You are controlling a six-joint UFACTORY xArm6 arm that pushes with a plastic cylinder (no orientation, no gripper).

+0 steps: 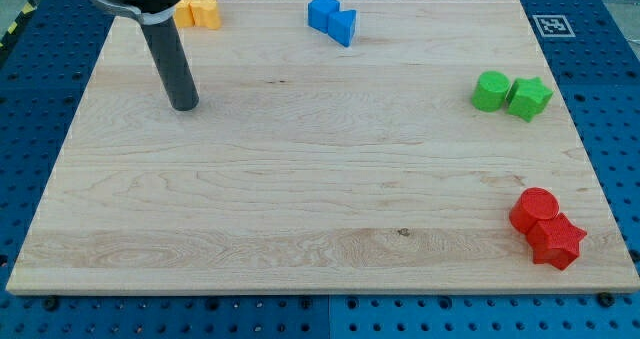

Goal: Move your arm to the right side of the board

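My rod comes down from the view's top left and my tip [184, 106] rests on the wooden board [300, 179] in its upper left part. The nearest blocks are a pair of orange and yellow blocks [198, 12] just above and right of the tip, partly hidden by the arm. Two blue blocks [332, 18] sit at the top centre. A green cylinder [490, 90] and a green star [529, 98] touch at the right. A red cylinder [534, 210] and a red star [556, 242] touch at the bottom right. The tip touches no block.
A fiducial marker [551, 24] sits on the blue table just right of the board's top right corner. Blue perforated table [610, 79] surrounds the board on all sides.
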